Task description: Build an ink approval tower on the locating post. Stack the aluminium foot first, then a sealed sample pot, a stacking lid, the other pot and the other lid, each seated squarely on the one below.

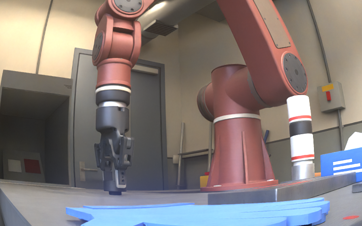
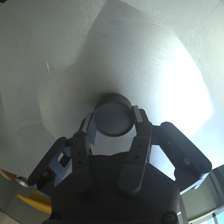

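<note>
The dark stacking lid point(image 2: 113, 118), a short round disc, rests on the brushed metal table far to the left, and my gripper point(image 1: 115, 184) reaches straight down around it and has closed on its rim. From the side only its dark lower edge point(image 1: 115, 192) shows beneath the fingers. On the right the tower point(image 1: 301, 136) stands upright: an aluminium foot point(image 1: 302, 171) at the bottom, then a white pot with a red band, a dark lid and a second white pot with a red band. The locating post is hidden inside the stack.
The arm's red base point(image 1: 239, 149) stands between the gripper and the tower. A raised grey slab point(image 1: 283, 188) carries the tower. Flat blue foam shapes point(image 1: 203, 213) lie in the foreground, and a blue box point(image 1: 341, 162) sits at the far right.
</note>
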Available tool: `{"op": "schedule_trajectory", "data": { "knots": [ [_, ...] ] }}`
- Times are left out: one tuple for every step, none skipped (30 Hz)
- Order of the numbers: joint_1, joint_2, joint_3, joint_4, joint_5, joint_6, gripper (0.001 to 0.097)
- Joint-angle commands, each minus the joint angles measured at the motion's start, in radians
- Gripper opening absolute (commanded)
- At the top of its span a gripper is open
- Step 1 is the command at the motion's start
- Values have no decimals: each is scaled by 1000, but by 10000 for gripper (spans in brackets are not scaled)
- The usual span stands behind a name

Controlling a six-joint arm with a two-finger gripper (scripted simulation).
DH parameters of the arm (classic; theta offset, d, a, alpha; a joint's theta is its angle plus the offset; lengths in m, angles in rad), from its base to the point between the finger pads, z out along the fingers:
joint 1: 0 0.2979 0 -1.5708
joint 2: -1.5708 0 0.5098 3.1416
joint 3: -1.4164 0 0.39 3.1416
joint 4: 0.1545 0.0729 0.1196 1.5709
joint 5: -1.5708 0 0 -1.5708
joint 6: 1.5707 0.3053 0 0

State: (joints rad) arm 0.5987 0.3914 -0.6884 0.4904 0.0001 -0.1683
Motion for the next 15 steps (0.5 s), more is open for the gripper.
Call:
{"op": "schedule_trajectory", "data": {
  "knots": [
    [0,0,0,-1,0,0,160],
    [0,0,0,-1,0,0,140],
    [0,0,0,-1,0,0,120],
    [0,0,0,-1,0,0,100],
    [0,0,0,-1,0,0,80],
    [0,0,0,-1,0,0,80],
    [0,0,0,-1,0,0,80],
    [0,0,1,0,0,0,80],
    [0,-1,1,1,0,0,80],
    [0,-2,2,3,0,0,80],
    [0,-4,3,6,0,0,80],
    [0,-6,4,10,0,0,80],
    [0,-9,5,14,0,0,80],
    [0,-13,7,20,0,0,80],
    [0,-17,9,26,0,0,80]
  ]
}}
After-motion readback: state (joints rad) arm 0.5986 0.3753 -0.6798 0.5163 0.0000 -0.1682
